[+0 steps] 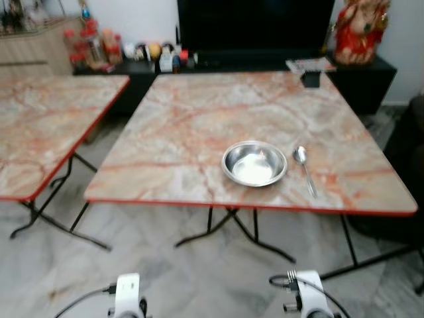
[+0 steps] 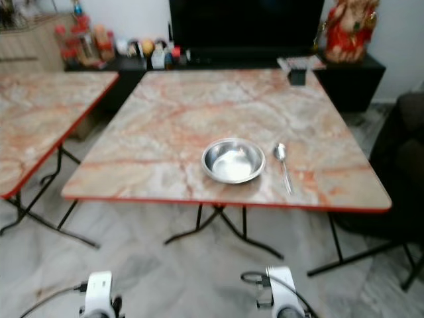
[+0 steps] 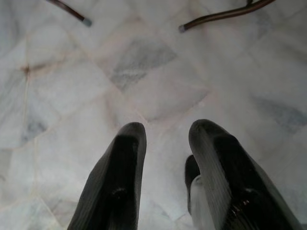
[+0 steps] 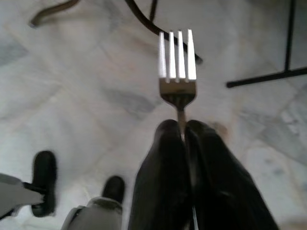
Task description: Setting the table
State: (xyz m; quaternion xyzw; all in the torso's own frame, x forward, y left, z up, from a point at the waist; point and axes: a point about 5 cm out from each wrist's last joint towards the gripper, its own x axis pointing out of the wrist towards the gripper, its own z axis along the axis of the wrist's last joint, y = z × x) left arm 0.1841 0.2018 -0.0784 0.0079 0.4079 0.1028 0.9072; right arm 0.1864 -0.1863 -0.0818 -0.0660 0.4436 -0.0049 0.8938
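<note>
Right gripper (image 4: 181,128): while low over the floor, fingers clamp a silver four-tined fork (image 4: 177,67).
Left gripper (image 3: 165,136): fingers apart, empty.
Marbled red-edged table (image 1: 199,119): round steel bowl (image 1: 254,163), steel spoon (image 1: 305,169) beside.

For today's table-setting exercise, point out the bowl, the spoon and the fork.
bowl (image 1: 254,163), left eye view, inner base.
spoon (image 1: 300,154), left eye view, its head.
fork (image 4: 178,72), right wrist view, tines, held by right gripper (image 4: 184,128).

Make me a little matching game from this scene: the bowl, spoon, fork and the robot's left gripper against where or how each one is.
Things:
1. bowl
2. spoon
3. fork
4. left gripper

States:
A. pinched in the right gripper, tines out
B. open, holding nothing, over the floor
C. on the table near its front edge
D. lying just right of the bowl

Pairs: 1-C, 2-D, 3-A, 4-B
</note>
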